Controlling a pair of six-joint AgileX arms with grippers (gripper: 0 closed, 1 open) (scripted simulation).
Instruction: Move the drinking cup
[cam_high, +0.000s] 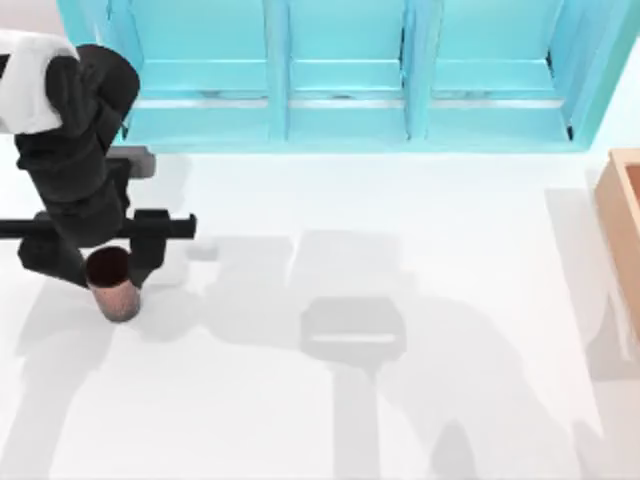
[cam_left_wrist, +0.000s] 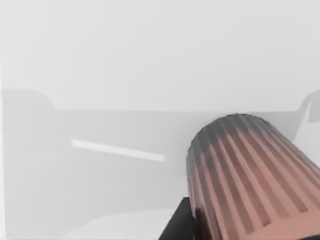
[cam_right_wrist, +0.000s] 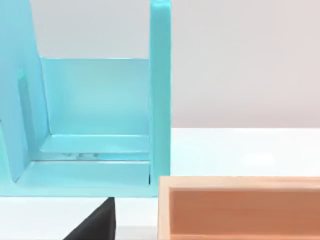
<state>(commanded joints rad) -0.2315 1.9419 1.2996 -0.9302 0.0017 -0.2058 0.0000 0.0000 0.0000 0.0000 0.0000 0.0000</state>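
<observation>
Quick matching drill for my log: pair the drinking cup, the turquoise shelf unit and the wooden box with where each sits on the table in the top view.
Things:
1. drinking cup
2. turquoise shelf unit
3. wooden box

Places:
A. at the right edge
B. along the far edge
C. at the left, at the left gripper

Pairs: 1-C, 2-B, 3-A

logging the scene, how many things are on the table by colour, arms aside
reddish-brown: 1, the drinking cup at the left end effector
turquoise: 1, the shelf unit
tan: 1, the wooden box
total: 3
</observation>
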